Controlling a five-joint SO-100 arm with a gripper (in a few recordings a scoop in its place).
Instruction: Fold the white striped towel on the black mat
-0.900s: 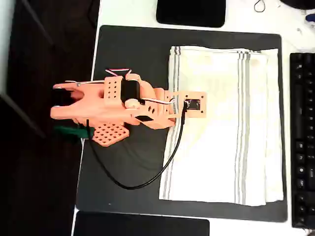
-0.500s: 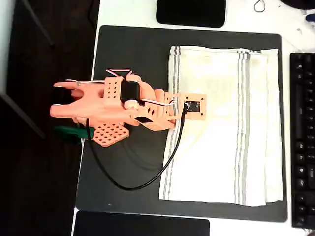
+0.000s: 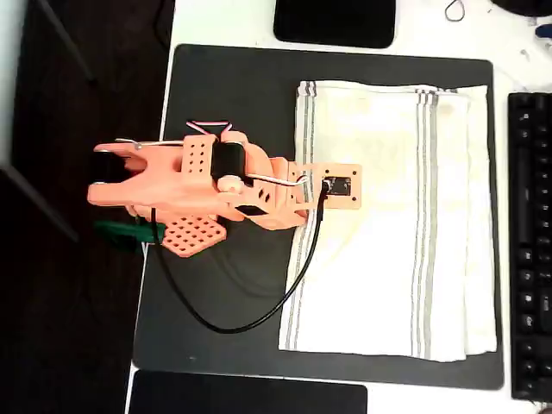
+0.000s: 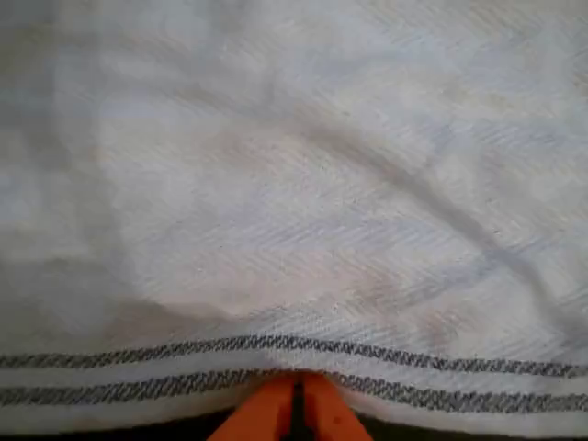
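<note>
The gripper (image 4: 296,409), fingers together at the towel's (image 3: 397,216) striped edge over the mat (image 3: 233,95), may slip off without cloth.

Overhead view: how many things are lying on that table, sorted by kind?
Towel: 1, the white striped towel
Mat: 1, the black mat
Glossy black rectangles: 2, top and bottom
Keyboard: 1, at the right edge
Robot arm: 1, orange
Dark round object: 1, at the top right
Wire loop: 1, at the top right
Blue item: 1, at the top right
Total: at least 9

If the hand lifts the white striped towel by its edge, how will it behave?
The white striped towel looks thin and creased, so it will probably hang limp. It lies flat on the black mat, so it likely slides or bunches if pushed.
</note>
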